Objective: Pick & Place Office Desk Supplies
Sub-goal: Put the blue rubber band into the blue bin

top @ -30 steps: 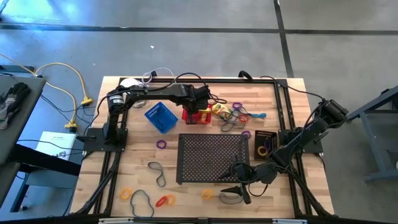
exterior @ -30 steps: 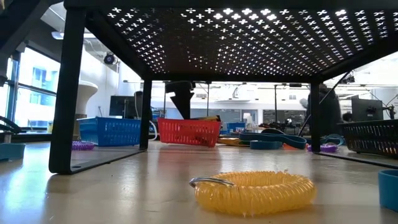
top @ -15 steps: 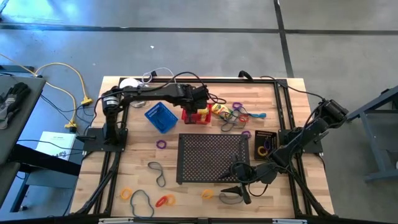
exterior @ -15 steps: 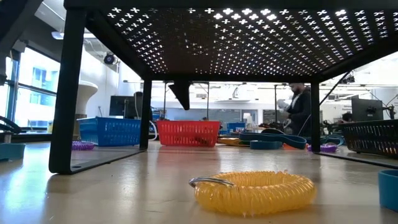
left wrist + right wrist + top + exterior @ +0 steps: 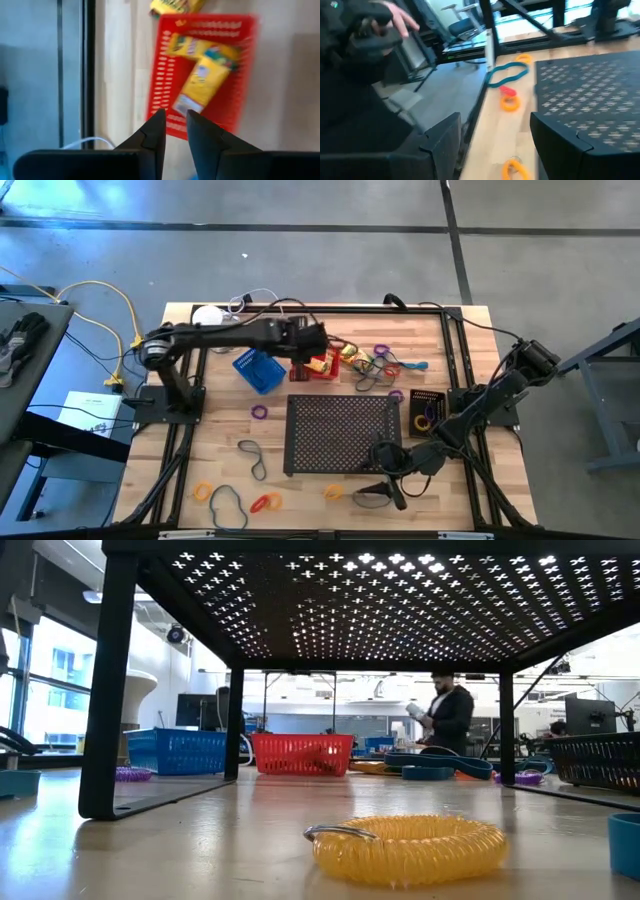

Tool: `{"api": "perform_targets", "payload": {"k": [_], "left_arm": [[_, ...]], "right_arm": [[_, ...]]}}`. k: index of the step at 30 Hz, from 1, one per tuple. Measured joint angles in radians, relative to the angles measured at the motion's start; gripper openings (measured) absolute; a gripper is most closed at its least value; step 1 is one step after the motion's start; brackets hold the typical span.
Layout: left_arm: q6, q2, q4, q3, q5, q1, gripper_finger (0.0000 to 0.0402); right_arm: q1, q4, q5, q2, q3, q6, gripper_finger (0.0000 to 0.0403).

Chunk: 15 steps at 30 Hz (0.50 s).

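a red mesh basket (image 5: 320, 367) of slotted plastic sits just behind the flat black perforated tray (image 5: 343, 434) on the wooden desk (image 5: 225, 445), with yellow crayon boxes (image 5: 200, 85) lying in it. the left gripper (image 5: 173, 131) hangs above the basket's edge, jaws narrow and empty. a blue basket (image 5: 258, 369) stands beside it. coiled yellow band (image 5: 405, 848) lies in front of the tray, near the right gripper (image 5: 385, 496), whose jaws stand wide.

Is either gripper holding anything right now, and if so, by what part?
Nothing is held. The left gripper hangs empty above the red basket, where a crayon box lies. The right gripper stands open and empty.
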Motion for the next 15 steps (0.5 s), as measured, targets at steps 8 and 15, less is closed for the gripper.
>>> {"api": "perform_targets", "payload": {"k": [8, 15], "left_arm": [[-0.306, -0.132, -0.220, 0.001, 0.082, -0.240, 0.0070], [-0.532, -0.147, -0.306, 0.001, 0.227, -0.468, 0.0070]], "right_arm": [[-0.003, 0.013, 0.056, -0.028, 0.000, -0.150, 0.0227], [-0.015, 0.094, 0.271, -0.052, 0.000, -0.342, 0.0227]]}}
